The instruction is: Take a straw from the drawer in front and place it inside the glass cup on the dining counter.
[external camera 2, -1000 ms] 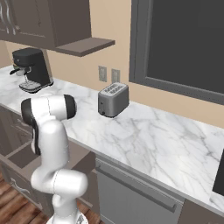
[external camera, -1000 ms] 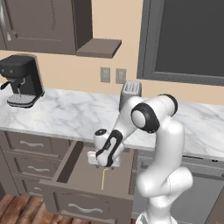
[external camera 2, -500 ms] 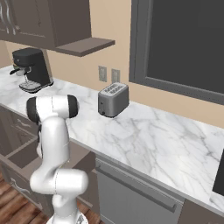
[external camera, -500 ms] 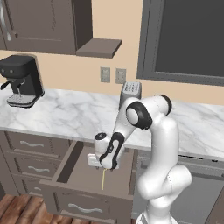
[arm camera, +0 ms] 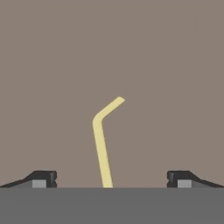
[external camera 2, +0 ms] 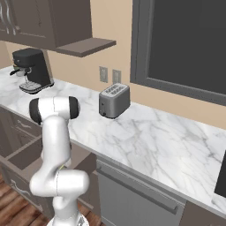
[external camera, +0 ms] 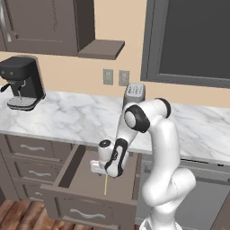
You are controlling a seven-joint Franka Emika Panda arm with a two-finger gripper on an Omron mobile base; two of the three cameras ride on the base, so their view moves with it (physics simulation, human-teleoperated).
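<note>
The open drawer point(external camera: 81, 177) carries the straw point(external camera: 106, 184) flat on its brown floor.

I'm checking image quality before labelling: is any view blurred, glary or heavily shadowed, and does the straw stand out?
Hand view: sharp, flat even light, the straw stands out pale yellow against the drawer floor, between the open pincer tips. Left base view: crisp, straw thin but visible. Right base view: clear, no glare on the toaster.

No lettering, brand, number or sign can be read on any surface in these views.
</note>
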